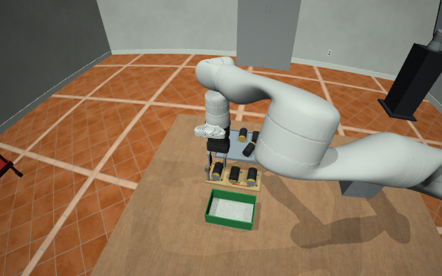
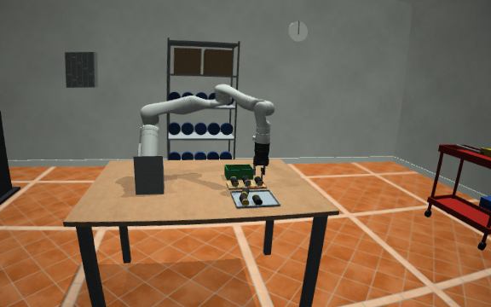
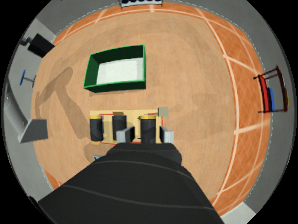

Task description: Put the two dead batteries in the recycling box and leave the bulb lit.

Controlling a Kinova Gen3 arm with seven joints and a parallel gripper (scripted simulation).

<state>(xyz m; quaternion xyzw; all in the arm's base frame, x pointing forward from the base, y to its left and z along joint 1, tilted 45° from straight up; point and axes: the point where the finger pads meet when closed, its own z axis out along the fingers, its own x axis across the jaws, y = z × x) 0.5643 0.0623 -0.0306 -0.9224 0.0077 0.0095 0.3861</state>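
At eleven o'clock on the wrist view, a green recycling box (image 1: 230, 224) (image 2: 239, 172) (image 3: 116, 89) stands batteryless on the worktop (image 1: 183, 238) (image 2: 177, 205) (image 3: 190, 65). Below it, three batteries are carried by the holder (image 1: 258, 186) (image 2: 228, 186) (image 3: 107, 112). The fingers (image 1: 217, 166) (image 2: 259, 172) are spread astride the end battery (image 1: 217, 170) (image 2: 258, 181) (image 3: 148, 130); its removal for testing seems in hand, calling for centred closing, then lifting.

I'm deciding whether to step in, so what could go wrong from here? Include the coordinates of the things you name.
The open tool (image 1: 217, 167) (image 3: 147, 132) straddles the end battery (image 1: 217, 170) (image 3: 148, 130) in the holder (image 1: 242, 186) (image 3: 109, 113). An off-centre descent might make a finger strike the battery or the board.
The middle battery (image 1: 234, 174) (image 3: 119, 126) sits close beside one finger, so it could get nudged.
Nothing visible marks a battery as dead, so a good one might end up in the green box (image 1: 230, 223) (image 3: 116, 88).
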